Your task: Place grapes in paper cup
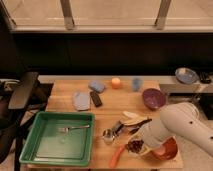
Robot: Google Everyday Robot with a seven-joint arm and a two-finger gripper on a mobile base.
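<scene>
The grapes (134, 145), a small dark reddish bunch, are at the table's front right, just left of the orange-red bowl (169, 150). A pale shape (141, 151) shows under and beside them; I cannot tell whether it is the paper cup. My gripper (143, 138) is at the end of the big white arm (185, 127), right over the grapes, mostly hidden by the wrist. I cannot tell whether it holds them. A small shiny metal cup (107, 135) stands to the left.
A green tray (37, 150) with a fork (74, 129) fills the front left. An orange carrot-like piece (116, 156), a pale peel (134, 118), a purple bowl (153, 98), a blue cup (136, 83), an orange object (116, 82) and a black block (96, 98) lie around. A blue plate (186, 76) is far right.
</scene>
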